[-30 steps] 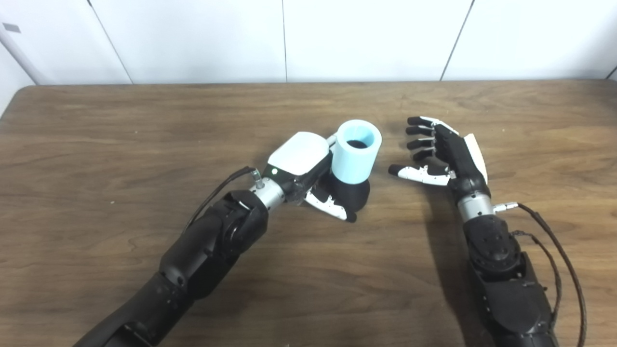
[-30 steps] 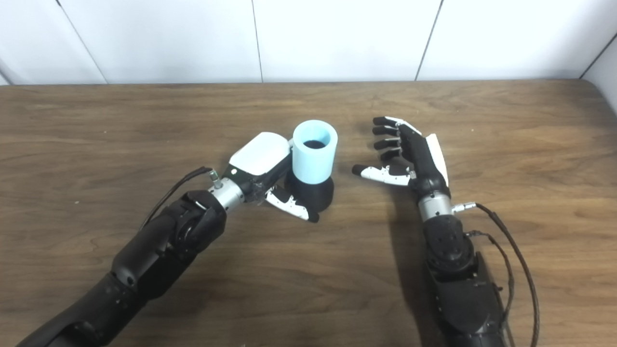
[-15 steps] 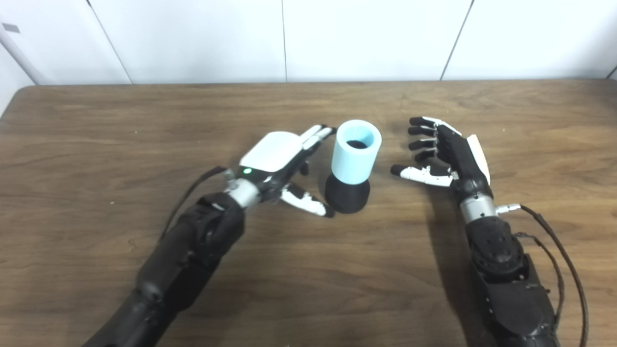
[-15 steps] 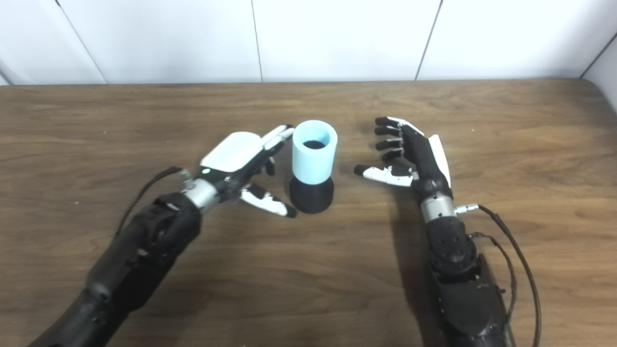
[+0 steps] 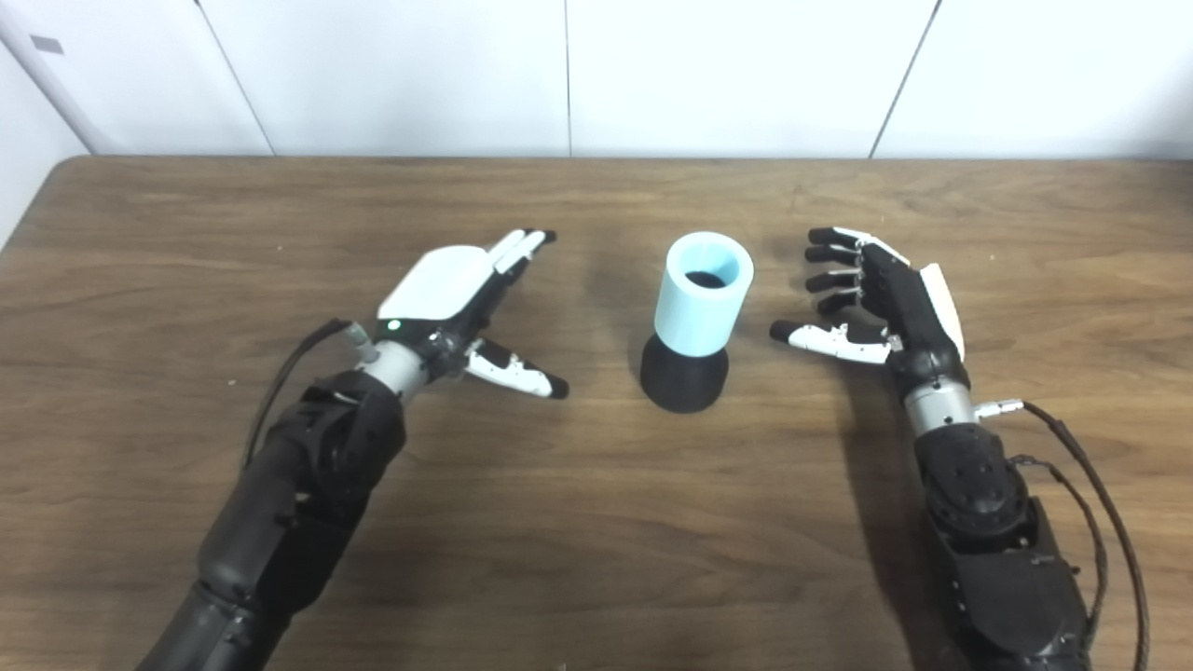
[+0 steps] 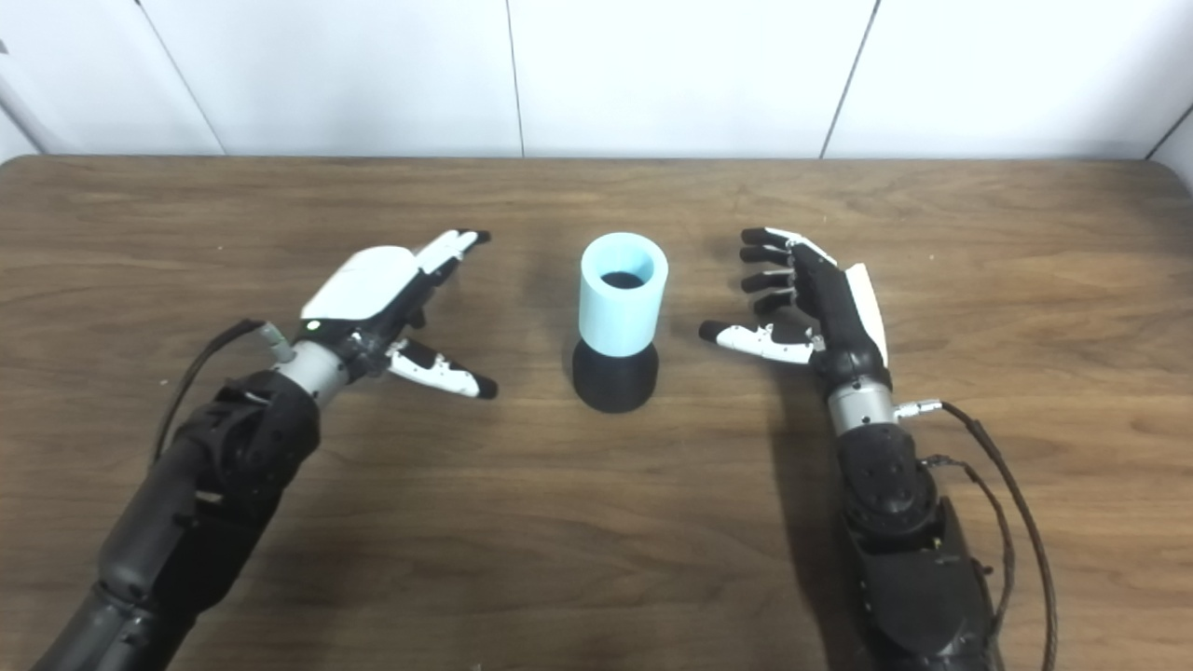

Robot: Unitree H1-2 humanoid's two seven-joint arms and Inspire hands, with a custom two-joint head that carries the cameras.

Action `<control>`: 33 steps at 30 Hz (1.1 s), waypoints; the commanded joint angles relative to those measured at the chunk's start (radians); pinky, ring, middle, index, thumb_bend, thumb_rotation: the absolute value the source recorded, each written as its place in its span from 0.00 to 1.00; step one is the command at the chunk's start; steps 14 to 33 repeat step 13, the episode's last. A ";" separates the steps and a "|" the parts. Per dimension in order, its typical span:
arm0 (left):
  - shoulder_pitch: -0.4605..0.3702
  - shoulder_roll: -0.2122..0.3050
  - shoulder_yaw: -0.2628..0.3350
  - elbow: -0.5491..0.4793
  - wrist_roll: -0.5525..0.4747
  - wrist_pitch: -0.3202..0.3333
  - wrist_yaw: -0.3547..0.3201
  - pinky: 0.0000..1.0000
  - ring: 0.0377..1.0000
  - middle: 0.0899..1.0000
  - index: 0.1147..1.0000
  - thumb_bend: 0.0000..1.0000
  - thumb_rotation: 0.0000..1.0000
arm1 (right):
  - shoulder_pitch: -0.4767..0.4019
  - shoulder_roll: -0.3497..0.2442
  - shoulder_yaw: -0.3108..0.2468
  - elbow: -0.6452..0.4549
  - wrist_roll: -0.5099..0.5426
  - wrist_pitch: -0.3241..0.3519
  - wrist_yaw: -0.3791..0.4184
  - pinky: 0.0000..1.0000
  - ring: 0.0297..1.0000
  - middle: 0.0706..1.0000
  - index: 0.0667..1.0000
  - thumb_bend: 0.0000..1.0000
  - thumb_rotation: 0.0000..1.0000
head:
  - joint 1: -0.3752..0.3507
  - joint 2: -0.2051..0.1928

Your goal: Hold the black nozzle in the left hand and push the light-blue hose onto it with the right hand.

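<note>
A short light-blue cylindrical hose piece (image 5: 703, 294) stands upright on the wide black nozzle base (image 5: 683, 377), seated over it, near the middle of the brown wooden table (image 5: 596, 522). The left hand (image 5: 454, 296) lies well to the left of the pair, fingers spread and holding nothing. The right hand (image 5: 874, 300) sits just to the right of the hose, fingers apart and curled toward it, not touching, also empty.
</note>
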 commanded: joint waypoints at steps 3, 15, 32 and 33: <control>0.054 0.047 0.036 0.005 0.016 0.074 -0.028 0.94 1.00 1.00 1.00 0.95 0.25 | -0.021 -0.018 -0.008 -0.017 0.007 -0.044 -0.005 0.53 0.61 0.69 0.72 0.74 0.00 | 0.000 0.002; 0.101 -0.162 0.273 0.188 -0.419 -0.245 0.299 0.53 0.61 0.66 0.69 0.71 0.03 | -0.006 -0.006 -0.006 -0.034 0.005 -0.042 -0.013 0.53 0.61 0.69 0.71 0.74 0.00 | -0.017 -0.020; 0.101 -0.162 0.273 0.188 -0.419 -0.245 0.299 0.53 0.61 0.66 0.69 0.71 0.03 | -0.006 -0.006 -0.006 -0.034 0.005 -0.042 -0.013 0.53 0.61 0.69 0.71 0.74 0.00 | -0.017 -0.020; 0.101 -0.162 0.273 0.188 -0.419 -0.245 0.299 0.53 0.61 0.66 0.69 0.71 0.03 | -0.006 -0.006 -0.006 -0.034 0.005 -0.042 -0.013 0.53 0.61 0.69 0.71 0.74 0.00 | -0.017 -0.020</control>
